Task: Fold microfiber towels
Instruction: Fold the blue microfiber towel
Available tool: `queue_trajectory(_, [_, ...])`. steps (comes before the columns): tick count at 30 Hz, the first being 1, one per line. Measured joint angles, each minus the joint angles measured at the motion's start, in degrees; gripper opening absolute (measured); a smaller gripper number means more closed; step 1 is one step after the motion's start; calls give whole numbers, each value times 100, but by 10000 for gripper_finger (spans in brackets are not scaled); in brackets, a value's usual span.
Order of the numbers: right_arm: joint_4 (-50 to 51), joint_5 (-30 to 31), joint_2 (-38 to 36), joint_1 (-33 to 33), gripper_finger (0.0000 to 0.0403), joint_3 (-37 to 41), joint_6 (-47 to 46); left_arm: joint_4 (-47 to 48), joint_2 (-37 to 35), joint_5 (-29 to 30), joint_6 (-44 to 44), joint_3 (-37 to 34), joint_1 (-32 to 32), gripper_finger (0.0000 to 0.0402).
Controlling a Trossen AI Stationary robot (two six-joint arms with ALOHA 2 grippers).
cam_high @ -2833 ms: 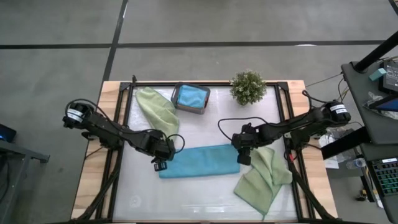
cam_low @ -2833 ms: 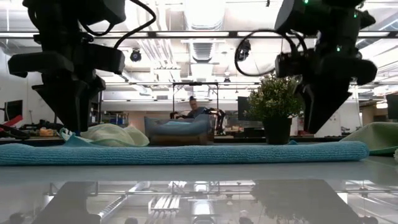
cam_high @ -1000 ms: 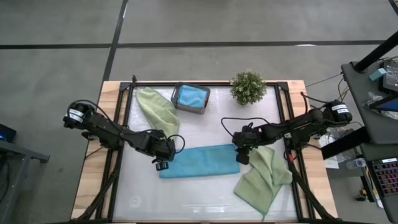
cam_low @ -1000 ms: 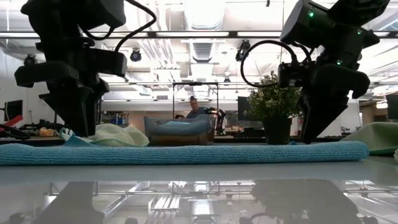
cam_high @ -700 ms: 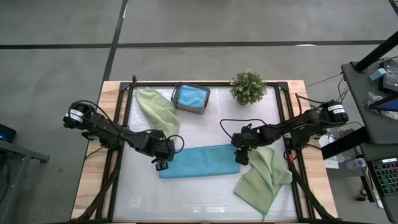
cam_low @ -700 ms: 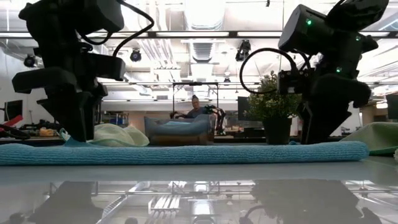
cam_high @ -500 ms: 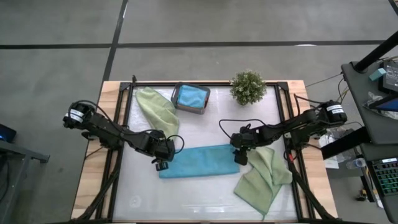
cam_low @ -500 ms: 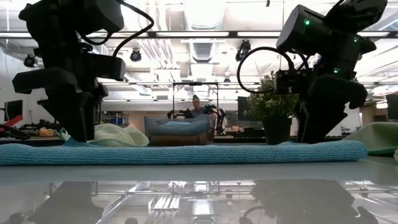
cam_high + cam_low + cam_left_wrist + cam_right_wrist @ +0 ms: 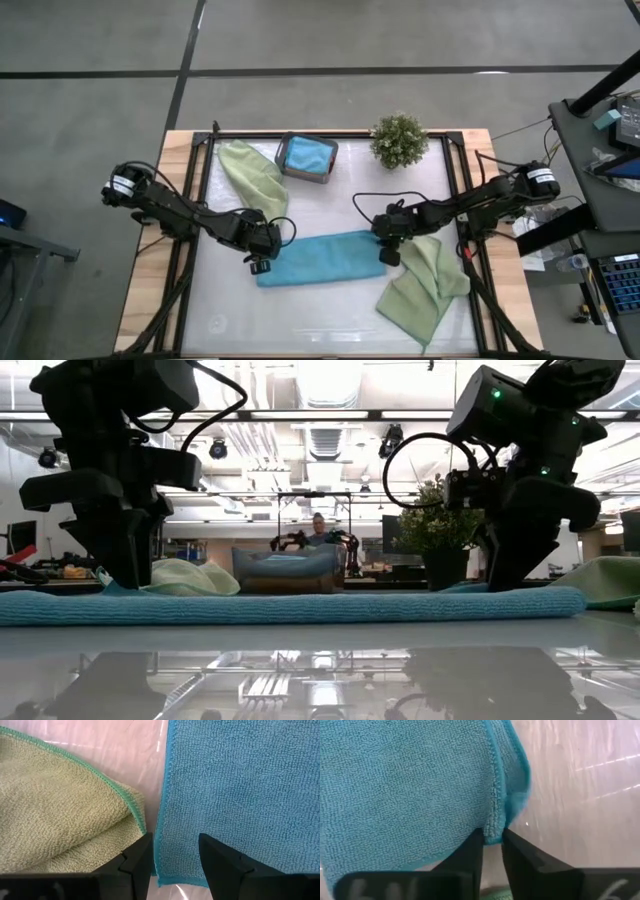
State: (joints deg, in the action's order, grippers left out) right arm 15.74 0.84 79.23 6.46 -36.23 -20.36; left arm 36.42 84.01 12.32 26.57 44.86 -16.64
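High view: a teal-blue towel [image 9: 320, 258], soft, light and limp, lies as a long folded strip mid-table; I judge its hemmed corners the best hold. Right tool [image 9: 491, 845] is clamped on its right end's edge, while left tool [image 9: 171, 851] stands apart over its left end. Just left of it lies a sage green towel [image 9: 250, 175], another [image 9: 425, 285] touches its right end, and the tray [image 9: 306, 157] and plant [image 9: 399, 139] sit well beyond.

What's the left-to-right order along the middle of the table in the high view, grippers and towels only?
left gripper, open over the towel's left end → teal-blue towel, folded into a long strip → right gripper, pinching that towel's right end → light green towel, crumpled.
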Motion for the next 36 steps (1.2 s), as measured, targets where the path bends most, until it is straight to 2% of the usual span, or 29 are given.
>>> queue_trajectory(7, [63,-96,-97,-1,12,-7,-10,2,0,-2,0,0,0,144])
queue_trajectory(13, [468,-133,-117,2,9,-334,-104,0,-2,-3,4,-17,0,144])
queue_trajectory(22, [1270,-40,-122,0,9,-813,247,-2,-2,-4,10,-63,0,144])
queue_trajectory(31, [1277,389,-122,-15,9,-820,304,-52,-19,-2,319,-488,-4,142])
queue_trajectory(36, [1265,812,-26,-24,9,-817,238,-46,-20,-4,313,-503,-2,121])
